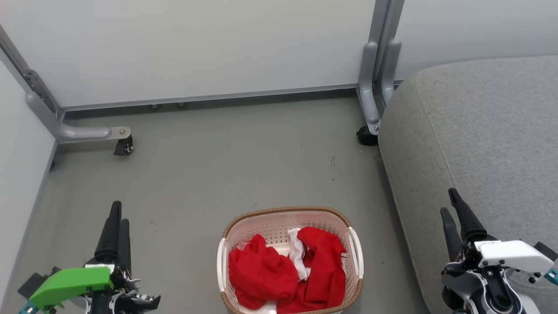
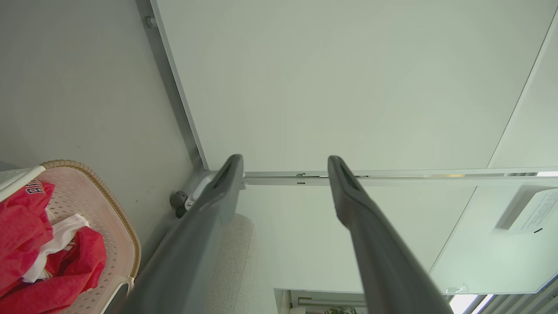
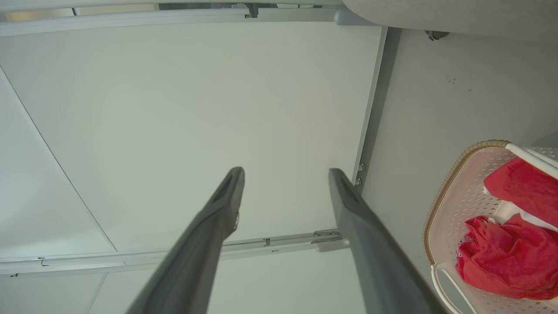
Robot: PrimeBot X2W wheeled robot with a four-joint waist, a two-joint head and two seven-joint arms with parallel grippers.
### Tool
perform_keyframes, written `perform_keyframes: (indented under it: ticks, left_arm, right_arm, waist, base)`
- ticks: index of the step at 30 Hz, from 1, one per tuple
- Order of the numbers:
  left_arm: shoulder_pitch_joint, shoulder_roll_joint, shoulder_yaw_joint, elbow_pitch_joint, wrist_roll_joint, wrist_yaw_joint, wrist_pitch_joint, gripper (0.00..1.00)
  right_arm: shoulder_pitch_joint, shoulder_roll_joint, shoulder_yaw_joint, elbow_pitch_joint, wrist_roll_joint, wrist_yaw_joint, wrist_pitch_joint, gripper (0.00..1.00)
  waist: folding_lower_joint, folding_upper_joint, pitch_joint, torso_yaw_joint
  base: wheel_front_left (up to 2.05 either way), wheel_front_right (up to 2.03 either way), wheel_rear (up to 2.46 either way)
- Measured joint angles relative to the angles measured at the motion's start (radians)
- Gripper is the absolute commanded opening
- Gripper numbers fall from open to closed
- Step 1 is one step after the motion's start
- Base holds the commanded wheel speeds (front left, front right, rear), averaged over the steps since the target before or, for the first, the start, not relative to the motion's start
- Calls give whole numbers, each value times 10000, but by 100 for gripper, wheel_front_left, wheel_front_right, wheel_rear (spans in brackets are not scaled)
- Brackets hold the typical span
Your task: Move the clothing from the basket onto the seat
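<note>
From the head view, nearest of all are the two grippers at the bottom corners. The left gripper (image 1: 120, 212), on its green housing, hangs over the bare grey floor (image 1: 218, 165). The right gripper (image 1: 448, 200), on its white housing, hangs above the front edge of the seat (image 1: 479, 131). Between them, low in the middle, the basket (image 1: 283, 210) stands on the floor just beside the seat. The clothing (image 1: 261, 270) is heaped inside it, red folds with a white strip through the middle. Nothing lies on the seat, so I judge the task has not begun. The arms look parked either side of the basket, which leaves the reach into it clear.

In the left wrist view, that gripper's two fingers stand well apart with nothing between them, aimed at a pale partition panel (image 2: 348, 87). The basket and its red load sit off at the lower left, and a strip of the seat shows beyond the left finger.

In the right wrist view, the fingers are likewise spread and empty. The basket sits at the right edge with the clothing inside, and the seat's rounded edge runs along the top. Being closest to the seat, this arm seems the handier one for the transfer.
</note>
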Motion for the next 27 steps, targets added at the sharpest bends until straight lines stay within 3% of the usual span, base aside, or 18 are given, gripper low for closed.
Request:
perform_keyframes:
  ticks: [9,27]
  left_arm:
    - [-7,94,-276,-510,1177,0,-431,100]
    - [-25,360,-1012,-1175,5672,-2,-1152,100]
  right_arm:
    - [5,-4,148,-453,-1733,0,-410,100]
    - [124,-36,784,-1248,-6564,0,-1116,100]
  waist:
    - [0,0,27,60]
    - [0,0,65,169]
  base:
    - [0,0,0]
    - [0,0,0]
